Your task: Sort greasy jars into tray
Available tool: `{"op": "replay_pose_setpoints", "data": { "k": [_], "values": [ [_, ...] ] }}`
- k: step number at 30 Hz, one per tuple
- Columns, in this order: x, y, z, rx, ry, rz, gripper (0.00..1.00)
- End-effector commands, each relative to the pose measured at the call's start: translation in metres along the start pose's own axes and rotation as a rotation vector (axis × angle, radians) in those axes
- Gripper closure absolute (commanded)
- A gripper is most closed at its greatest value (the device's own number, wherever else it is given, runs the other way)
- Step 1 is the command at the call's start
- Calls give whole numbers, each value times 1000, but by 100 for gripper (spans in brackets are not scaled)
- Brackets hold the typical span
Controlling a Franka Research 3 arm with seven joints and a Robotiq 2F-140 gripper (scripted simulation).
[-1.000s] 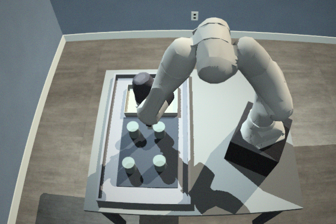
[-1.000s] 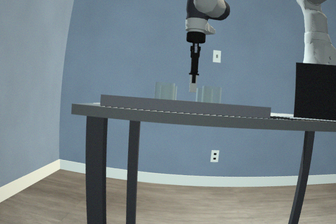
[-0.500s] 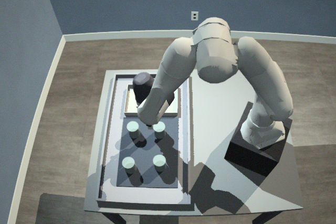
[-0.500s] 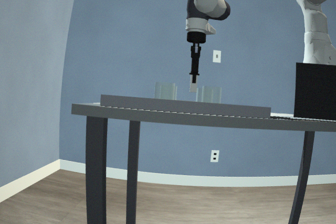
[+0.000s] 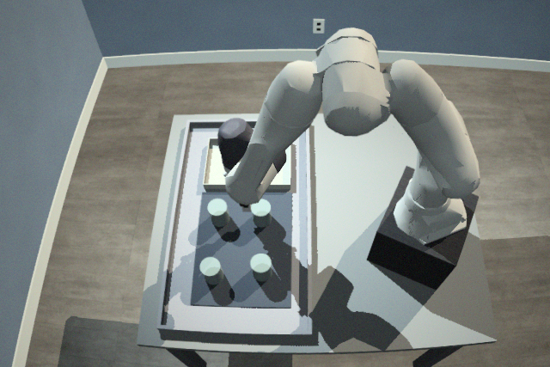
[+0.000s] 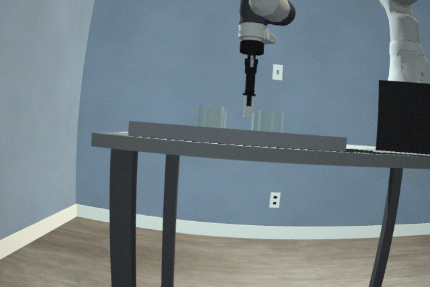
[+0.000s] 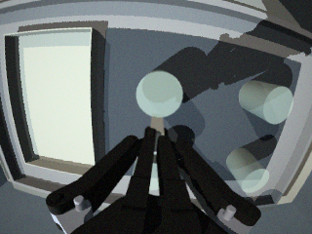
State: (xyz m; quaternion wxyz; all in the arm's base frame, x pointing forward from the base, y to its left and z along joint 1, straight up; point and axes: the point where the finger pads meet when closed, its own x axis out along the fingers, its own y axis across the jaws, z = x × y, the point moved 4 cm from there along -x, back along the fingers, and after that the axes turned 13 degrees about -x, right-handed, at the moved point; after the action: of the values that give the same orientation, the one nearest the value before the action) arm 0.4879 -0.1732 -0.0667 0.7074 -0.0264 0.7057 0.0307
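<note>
Clenched end effector [image 6: 248, 111] [image 7: 156, 122] (nothing in its grip) near a glass jar [image 5: 260, 213] [image 7: 159, 94] on the drying mat [image 5: 240, 247] [image 7: 127, 58].
</note>
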Motion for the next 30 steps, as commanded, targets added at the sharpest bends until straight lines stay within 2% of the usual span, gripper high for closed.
{"op": "replay_pose_setpoints", "data": {
  "k": [1,30],
  "values": [
    [-1,0,0,-3,-2,0,100],
    [-3,1,-4,-3,-2,0,100]
  ]
}}
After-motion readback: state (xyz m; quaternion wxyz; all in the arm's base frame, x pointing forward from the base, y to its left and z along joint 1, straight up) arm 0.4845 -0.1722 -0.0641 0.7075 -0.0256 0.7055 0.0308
